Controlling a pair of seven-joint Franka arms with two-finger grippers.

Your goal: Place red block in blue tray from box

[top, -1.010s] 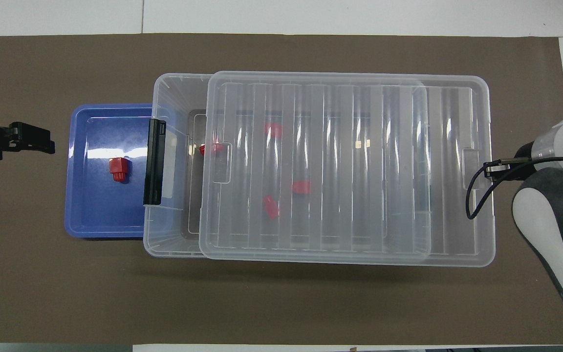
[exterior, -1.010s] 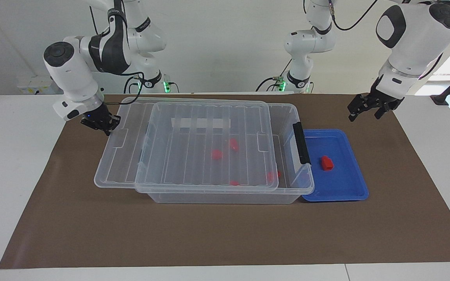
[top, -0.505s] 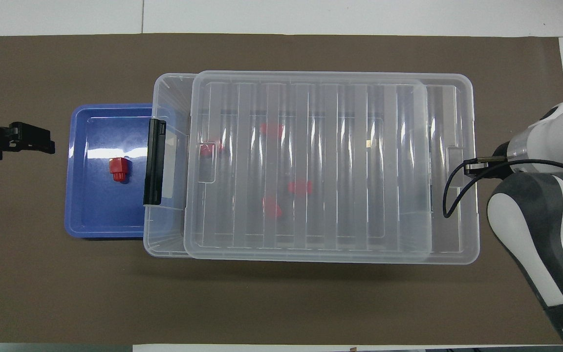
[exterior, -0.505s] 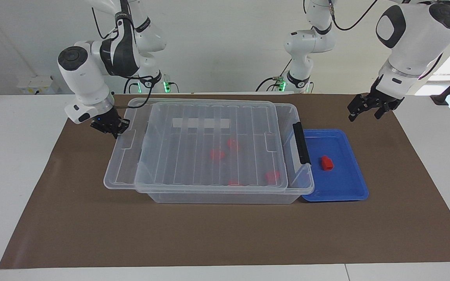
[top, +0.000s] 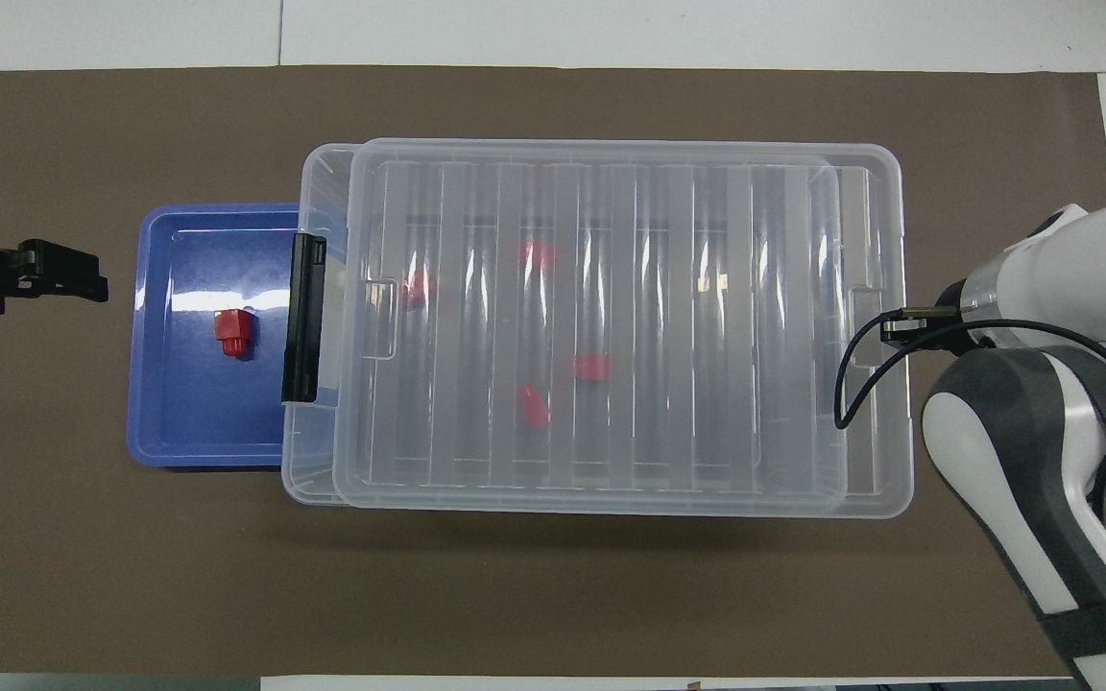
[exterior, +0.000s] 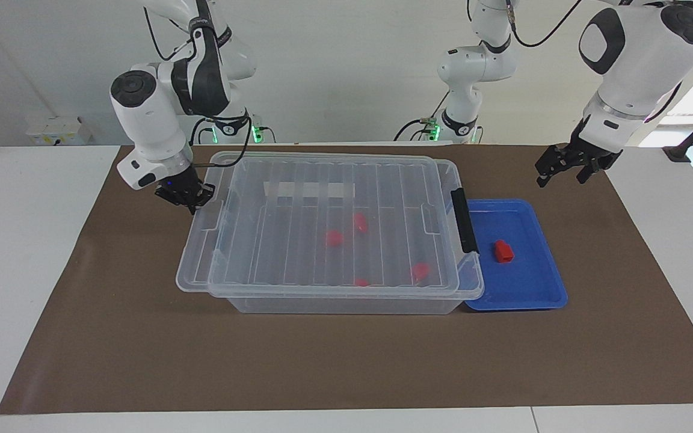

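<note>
One red block [exterior: 503,251] [top: 231,331] lies in the blue tray [exterior: 533,288] [top: 169,413]. The tray sits against the latch end of the clear box [exterior: 346,305] [top: 321,182]. Several more red blocks [exterior: 334,239] [top: 592,367] show through the box's ribbed clear lid [exterior: 322,180] [top: 668,461], which covers nearly all of the box. My right gripper [exterior: 189,201] [top: 899,328] is shut, its tips against the lid's end rim at the right arm's end. My left gripper [exterior: 563,168] [top: 63,274] hangs open over the mat beside the tray, holding nothing.
A brown mat [exterior: 346,361] covers the table under everything. A black latch [exterior: 464,219] [top: 304,317] stands on the box's end beside the tray. The lid overhangs the box a little at the right arm's end.
The right gripper has slid the lid along the box toward the left arm's end, so it now covers the box almost fully. The left arm has stayed still.
</note>
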